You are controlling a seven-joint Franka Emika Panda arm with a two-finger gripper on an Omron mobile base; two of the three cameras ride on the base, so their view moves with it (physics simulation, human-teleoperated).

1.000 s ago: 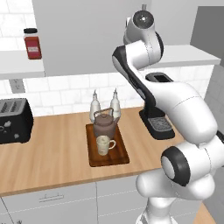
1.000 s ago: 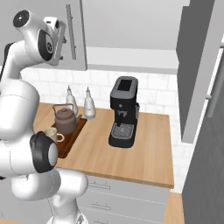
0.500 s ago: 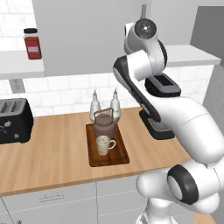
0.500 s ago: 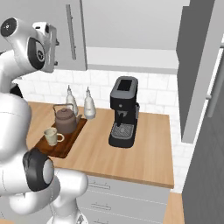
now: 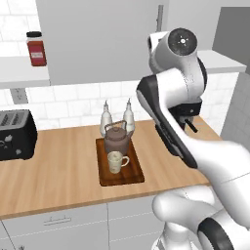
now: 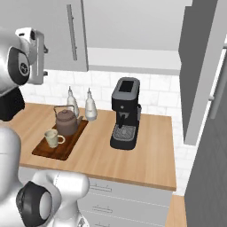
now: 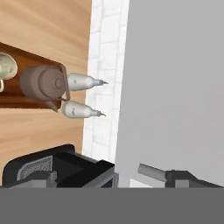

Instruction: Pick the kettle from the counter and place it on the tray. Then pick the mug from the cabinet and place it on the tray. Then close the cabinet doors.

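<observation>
Fingers [image 7: 192, 179] stand apart and empty at the bottom of the hand view, having let go of the silver bar handle [image 7: 151, 172]. The flat light-grey cabinet door [image 7: 175, 87] has swung shut.

Left base view: the squat dull-brown kettle [image 5: 116, 139] and the cream speckled mug [image 5: 115, 161] stand on the dark wooden tray [image 5: 132, 176] at lower centre. At right, the cabinet's other door still stands open, so I judge one door is left to close.

Right base view: the long light-wood surface [image 6: 146, 159] leaves free room above it.

Glossy white rounded arm [image 5: 195, 161] segments joined by dark grey circular joints.
</observation>
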